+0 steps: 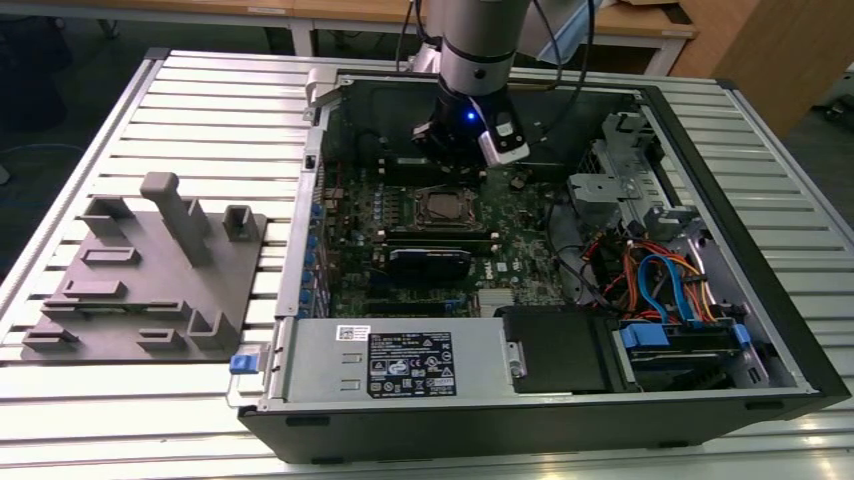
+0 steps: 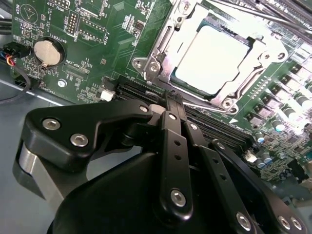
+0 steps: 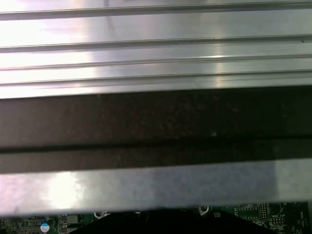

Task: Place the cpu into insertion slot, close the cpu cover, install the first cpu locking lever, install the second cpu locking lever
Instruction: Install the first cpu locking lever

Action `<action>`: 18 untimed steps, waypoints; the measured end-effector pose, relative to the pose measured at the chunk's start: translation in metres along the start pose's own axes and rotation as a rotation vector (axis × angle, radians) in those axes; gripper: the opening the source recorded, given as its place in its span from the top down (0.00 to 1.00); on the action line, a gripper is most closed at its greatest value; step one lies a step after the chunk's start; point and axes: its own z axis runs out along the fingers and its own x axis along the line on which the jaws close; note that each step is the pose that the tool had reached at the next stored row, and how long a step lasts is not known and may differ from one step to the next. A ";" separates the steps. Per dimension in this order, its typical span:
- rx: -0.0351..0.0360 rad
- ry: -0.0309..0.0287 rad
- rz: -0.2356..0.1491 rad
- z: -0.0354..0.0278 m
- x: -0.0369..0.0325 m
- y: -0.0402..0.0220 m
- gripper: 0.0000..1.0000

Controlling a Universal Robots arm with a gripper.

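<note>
In the second wrist view the cpu (image 2: 217, 56) lies flat in the insertion slot (image 2: 243, 85), its pale metal top facing up. The silver cpu cover (image 2: 165, 39) lies down around it like a frame. Thin metal lever rods (image 2: 253, 12) run along the far side of the socket; whether they are latched I cannot tell. My gripper (image 2: 171, 100) is shut with nothing between its black fingers, and its tip hangs just off the socket's corner, over the memory slots. In the exterior view the gripper (image 1: 451, 155) hovers inside the case just behind the insertion slot (image 1: 445, 207).
The open computer case (image 1: 747, 250) walls in the green board. A black card (image 1: 427, 262), a power supply (image 1: 400, 365) and coloured cables (image 1: 661, 280) sit nearby. A coin battery (image 2: 47, 52) is on the board. A grey fixture plate (image 1: 147, 270) lies on the slatted table at the exterior view's left.
</note>
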 end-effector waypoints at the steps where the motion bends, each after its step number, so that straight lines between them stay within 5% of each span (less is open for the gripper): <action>1: 0.0000 0.0000 0.000 0.0005 -0.0005 0.0000 0.89; 18: 0.0001 0.0000 0.000 0.0051 -0.0027 -0.0004 0.89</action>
